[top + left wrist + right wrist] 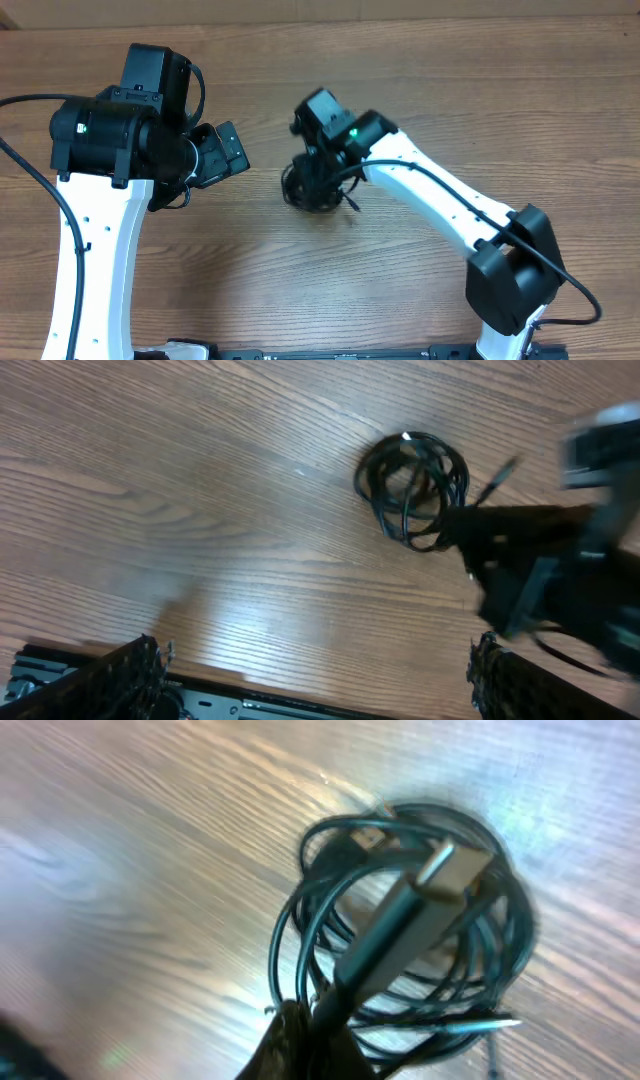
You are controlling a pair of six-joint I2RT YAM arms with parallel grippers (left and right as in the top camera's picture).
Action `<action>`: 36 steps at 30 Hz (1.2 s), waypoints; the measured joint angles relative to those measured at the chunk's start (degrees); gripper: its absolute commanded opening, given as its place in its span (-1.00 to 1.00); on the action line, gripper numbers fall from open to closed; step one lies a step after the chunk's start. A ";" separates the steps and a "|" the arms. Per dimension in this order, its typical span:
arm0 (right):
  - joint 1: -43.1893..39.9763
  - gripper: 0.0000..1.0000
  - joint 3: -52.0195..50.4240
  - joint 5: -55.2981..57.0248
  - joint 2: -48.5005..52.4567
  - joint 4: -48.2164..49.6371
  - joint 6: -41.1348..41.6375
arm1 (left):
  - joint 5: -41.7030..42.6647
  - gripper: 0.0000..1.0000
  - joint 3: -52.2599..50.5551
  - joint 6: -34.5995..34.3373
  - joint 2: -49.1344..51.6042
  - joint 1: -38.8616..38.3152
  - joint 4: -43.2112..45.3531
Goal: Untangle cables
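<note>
The cables (312, 192) lie as a tight black coil on the wooden table (420, 70) at the centre. In the right wrist view the cables (400, 935) show a thick plug with a silver tip (455, 870) sticking up over the loops, and a thin silver-tipped plug (490, 1020) at the coil's near edge. My right gripper (315, 1025) is shut on the strand that leads to the thick plug; from above, my right gripper (318, 178) stands right over the coil. My left gripper (228, 152) hangs open to the left of the coil, and its fingers (120, 680) hold nothing. In the left wrist view, too, the cables (415, 490) lie coiled.
The right arm (450, 205) reaches in from the bottom right, its own thick black wire running along it. The left arm (95, 220) stands along the left side. A dark metal rail (300, 705) lines the table's near edge.
</note>
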 measured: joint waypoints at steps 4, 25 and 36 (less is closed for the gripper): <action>0.00 -0.93 8.79 0.04 -1.95 -6.25 0.74 | 0.07 0.99 0.00 0.00 0.02 0.00 -0.11; 0.00 -0.93 22.10 0.02 -21.57 -9.84 3.02 | 9.29 0.86 0.00 8.13 0.00 -0.20 0.11; 0.00 -0.93 22.23 -0.85 -22.03 -5.33 9.62 | 18.73 0.52 0.00 16.09 0.24 -5.88 1.77</action>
